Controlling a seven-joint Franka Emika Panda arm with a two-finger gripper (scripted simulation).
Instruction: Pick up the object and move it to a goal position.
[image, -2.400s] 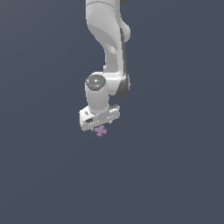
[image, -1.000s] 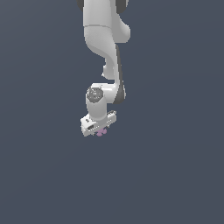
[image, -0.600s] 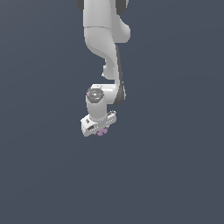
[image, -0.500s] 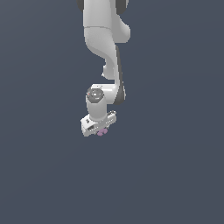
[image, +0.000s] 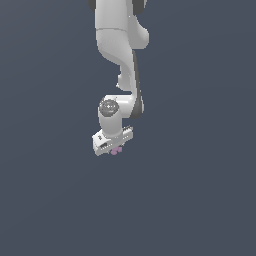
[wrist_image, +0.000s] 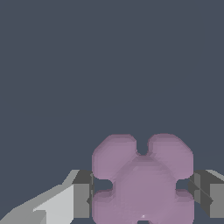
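Note:
The object (image: 117, 150) is a tiny pale purple clover-shaped flat piece that peeks out just under the white hand in the exterior view. In the wrist view the object (wrist_image: 143, 179) fills the space between the two grey fingertips. One finger (wrist_image: 82, 199) touches one side lobe and the other finger (wrist_image: 209, 197) touches the opposite lobe. My gripper (image: 115, 148) sits low over the piece and is shut on it. The arm covers most of the piece in the exterior view.
A plain dark grey-blue surface (image: 200, 190) spreads all around the arm. The white arm (image: 120, 45) comes down from the exterior view's top.
Since 2.4 s ago the hand has dropped over the piece, which now mostly hides under it. Over the last second the arm looks still.

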